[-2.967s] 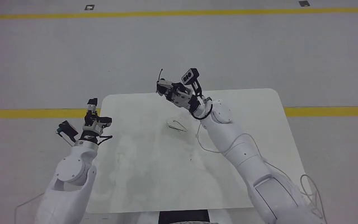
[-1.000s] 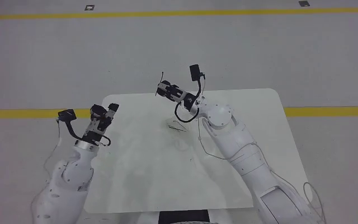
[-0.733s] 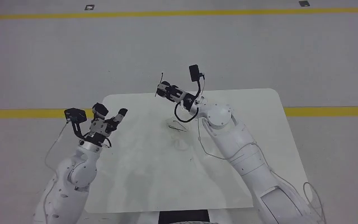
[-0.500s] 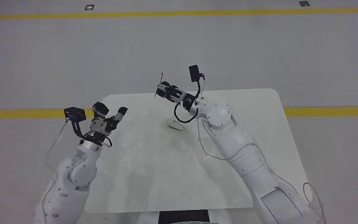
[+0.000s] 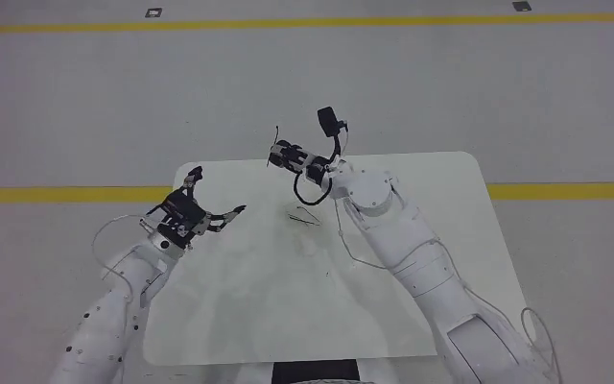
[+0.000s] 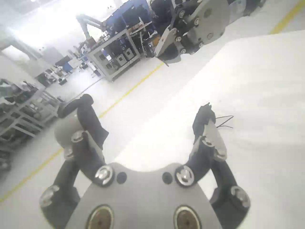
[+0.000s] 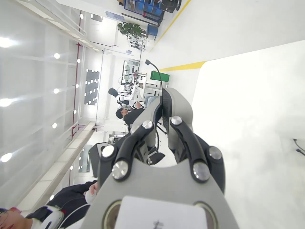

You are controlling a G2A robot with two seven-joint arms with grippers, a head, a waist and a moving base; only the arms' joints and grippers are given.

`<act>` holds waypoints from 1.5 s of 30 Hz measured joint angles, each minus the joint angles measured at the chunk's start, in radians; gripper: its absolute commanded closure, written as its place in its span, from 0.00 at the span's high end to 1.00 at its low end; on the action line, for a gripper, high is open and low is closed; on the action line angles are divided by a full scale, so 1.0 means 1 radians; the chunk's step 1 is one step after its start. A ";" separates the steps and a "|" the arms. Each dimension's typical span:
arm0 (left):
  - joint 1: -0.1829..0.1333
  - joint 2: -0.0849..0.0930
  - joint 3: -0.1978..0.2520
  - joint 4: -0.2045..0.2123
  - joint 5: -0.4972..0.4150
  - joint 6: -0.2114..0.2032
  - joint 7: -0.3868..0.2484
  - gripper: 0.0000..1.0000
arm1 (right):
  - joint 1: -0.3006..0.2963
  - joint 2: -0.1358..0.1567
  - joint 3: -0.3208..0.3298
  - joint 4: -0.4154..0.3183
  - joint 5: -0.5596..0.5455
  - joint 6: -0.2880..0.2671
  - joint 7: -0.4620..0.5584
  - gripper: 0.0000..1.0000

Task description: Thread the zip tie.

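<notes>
Two thin dark strips in play. One is the zip tie (image 5: 276, 132), pinched between the closed fingers of the right gripper (image 5: 281, 154), at the far edge of the table (image 5: 403, 288). Its free end sticks out past the fingertips. Long axis runs roughly away from the robot, slightly tilted, and the end curves over in the right wrist view. Can't tell whether that end is head or tail, too small.

Second strip (image 5: 305, 215) lies flat on the table, bent into a narrow V, between the two grippers and touching neither.

Left gripper (image 5: 216, 192) is spread wide with nothing in it, over the table's left side. Its opening faces across the table. In the left wrist view the right gripper sits ahead and higher, and the V strip is just past one fingertip, lower down.

Key relation, my read: the held tie is well apart from the left gripper, ahead and up, and the table strip is the nearer of the two. To meet the held tie, left has to go forward and rise, with its gap set across the tie's axis, not along it. The table strip is only a short drop. Risk: a thin strip slips through wide fingers easily.
</notes>
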 measured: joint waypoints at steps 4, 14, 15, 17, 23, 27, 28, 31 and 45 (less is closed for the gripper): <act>-0.033 0.081 0.050 -0.017 -0.017 0.027 0.001 1.00 | 0.011 -0.005 -0.011 0.009 0.009 0.049 0.001 0.00; -0.041 0.104 0.069 -0.019 -0.016 0.040 0.004 1.00 | 0.013 -0.005 -0.013 0.008 0.011 0.055 0.002 0.00; -0.047 0.108 0.072 -0.024 -0.016 0.041 -0.008 1.00 | 0.010 -0.005 -0.016 0.005 0.006 0.056 -0.002 0.00; -0.068 0.131 0.087 -0.042 -0.016 0.051 -0.057 1.00 | 0.008 -0.006 -0.023 -0.007 -0.013 0.083 -0.014 0.00; -0.140 0.254 0.183 -0.067 -0.016 0.127 -0.122 1.00 | 0.043 -0.011 -0.050 -0.048 -0.065 0.231 -0.008 0.00; -0.214 0.354 0.300 -0.066 -0.016 0.195 -0.126 1.00 | 0.068 -0.014 -0.050 -0.023 -0.071 0.242 0.005 0.00; -0.234 0.376 0.332 -0.064 -0.016 0.215 -0.123 1.00 | 0.075 -0.016 -0.050 -0.013 -0.069 0.241 0.010 0.00; -0.303 0.442 0.449 -0.051 -0.016 0.285 -0.116 1.00 | 0.096 -0.023 -0.051 0.018 -0.058 0.241 0.025 0.00; -0.428 0.511 0.648 -0.023 -0.016 0.403 -0.110 1.00 | 0.096 -0.033 -0.039 0.044 -0.005 0.238 0.020 0.00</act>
